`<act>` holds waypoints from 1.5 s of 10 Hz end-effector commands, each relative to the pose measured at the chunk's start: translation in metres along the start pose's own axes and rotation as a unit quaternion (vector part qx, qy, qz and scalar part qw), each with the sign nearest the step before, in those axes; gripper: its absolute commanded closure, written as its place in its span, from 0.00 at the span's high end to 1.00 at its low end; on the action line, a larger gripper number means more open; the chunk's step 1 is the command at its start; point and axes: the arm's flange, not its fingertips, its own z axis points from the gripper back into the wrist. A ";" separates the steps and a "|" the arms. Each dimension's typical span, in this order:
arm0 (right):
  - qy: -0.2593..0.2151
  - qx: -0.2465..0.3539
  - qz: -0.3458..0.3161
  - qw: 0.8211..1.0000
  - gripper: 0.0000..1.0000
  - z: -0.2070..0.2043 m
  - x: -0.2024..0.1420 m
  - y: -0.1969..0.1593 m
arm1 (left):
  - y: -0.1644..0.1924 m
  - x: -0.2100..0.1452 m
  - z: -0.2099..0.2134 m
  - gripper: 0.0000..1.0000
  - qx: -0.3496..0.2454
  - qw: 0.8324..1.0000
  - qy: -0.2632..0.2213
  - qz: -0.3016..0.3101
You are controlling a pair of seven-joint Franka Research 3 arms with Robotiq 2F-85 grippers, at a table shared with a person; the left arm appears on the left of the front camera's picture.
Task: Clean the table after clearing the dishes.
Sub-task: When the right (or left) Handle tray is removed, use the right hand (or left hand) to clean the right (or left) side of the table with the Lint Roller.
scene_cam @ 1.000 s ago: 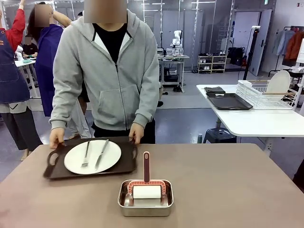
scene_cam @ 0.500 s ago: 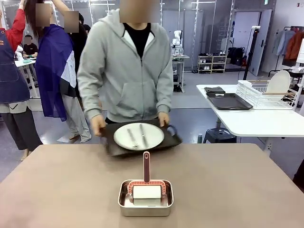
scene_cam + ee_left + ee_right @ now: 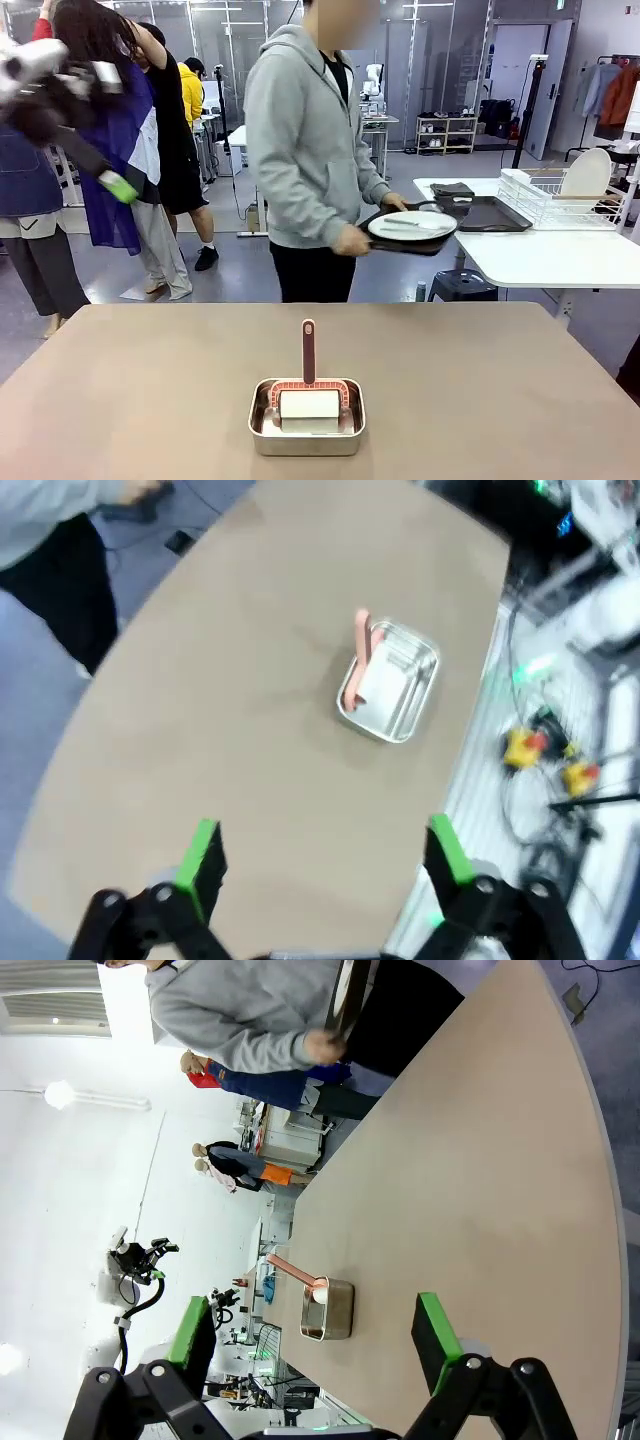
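The left gripper (image 3: pixel 322 846) and the right gripper (image 3: pixel 312 1326) stand open and empty, the matte taupe table (image 3: pixel 480 380) bears a rectangular steel pan (image 3: pixel 306 428), and a person (image 3: pixel 300 130) holds the round white plate (image 3: pixel 412 224) on a dark tray (image 3: pixel 398 245).

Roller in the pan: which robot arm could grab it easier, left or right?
Left, probably. The left jaws, open, hang above the table, looking down at the roller in the pan. The right jaws, open too, look sideways along the table from low down, with the pan farther off.
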 end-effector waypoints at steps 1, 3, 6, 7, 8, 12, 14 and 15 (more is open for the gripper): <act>-0.003 0.004 0.003 1.000 1.00 0.000 0.000 0.003 | -0.024 0.010 -0.065 1.00 0.035 0.992 0.040 -0.111; -0.003 0.004 0.003 1.000 1.00 0.000 0.000 0.003 | -0.066 0.026 -0.118 1.00 0.009 0.983 0.091 -0.158; -0.003 0.004 0.003 1.000 1.00 0.000 0.000 0.003 | -0.069 0.026 -0.135 1.00 0.004 0.984 0.105 -0.144; -0.003 0.004 0.003 1.000 1.00 0.000 0.000 0.003 | -0.082 0.037 -0.156 1.00 -0.016 0.979 0.117 -0.165; -0.003 0.004 0.003 1.000 1.00 0.000 0.000 0.003 | -0.082 0.037 -0.156 1.00 -0.016 0.979 0.117 -0.165; -0.003 0.004 0.003 1.000 1.00 0.000 0.000 0.003 | -0.086 0.060 -0.181 1.00 -0.008 0.966 0.157 -0.207; -0.003 0.004 0.003 1.000 1.00 0.000 0.000 0.003 | -0.091 0.098 -0.222 1.00 -0.003 0.954 0.201 -0.222; -0.003 0.004 0.003 1.000 1.00 0.000 0.000 0.003 | -0.092 0.108 -0.237 1.00 -0.011 0.950 0.204 -0.235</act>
